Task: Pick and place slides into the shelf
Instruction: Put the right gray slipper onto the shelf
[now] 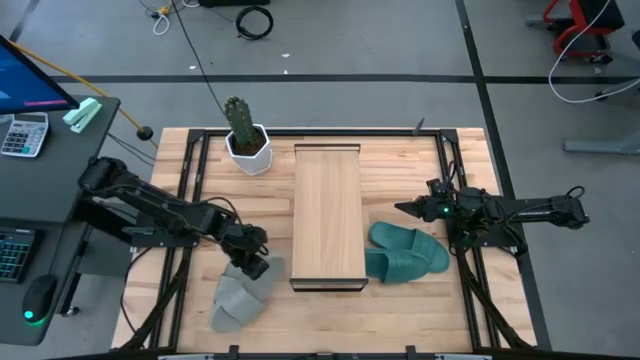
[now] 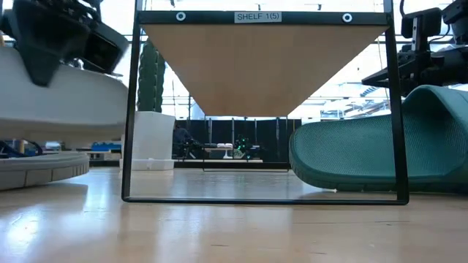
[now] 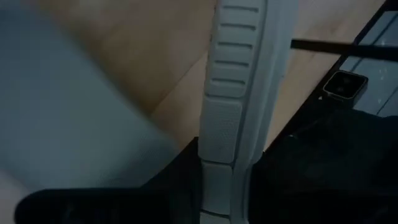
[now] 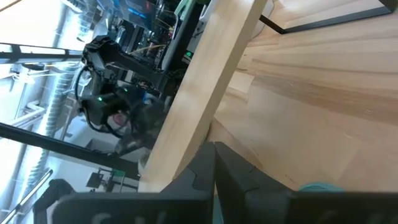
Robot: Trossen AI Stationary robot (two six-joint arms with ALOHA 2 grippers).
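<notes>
Left gripper (image 1: 255, 262) is down at the near edge of the table, jaws pinched on the upper grey slide (image 1: 252, 283) of the grey pair. The left wrist view shows that slide's ribbed sole edge (image 3: 239, 93) running straight out between the fingers, so the grip is on the sole's rim, edge-on. In the low view the held grey slide (image 2: 66, 102) hangs clear of the tabletop, with the second grey slide (image 2: 40, 168) lying flat just below it, directly under the jaws. My read: an edge grip keeps the slide level enough to be slid in sideways.

Just beside those jaws, on their inner side, stands the shelf (image 1: 328, 215), a long light wood board on a thin dark frame. The low view shows open space under the board, and nothing lies on the board's top in the high view, so no slide has been placed yet.

Past the shelf, the teal slides (image 1: 405, 252) sit side by side against its far flank, well apart from the left jaws. They're just below the right gripper (image 1: 412, 209), which hovers with its fingers pressed together on nothing, tips pointing at the shelf's side. That arm looks to be waiting

Farthest back, a potted cactus (image 1: 243, 135) stands near the shelf's rear corner, clear of both arms
</notes>
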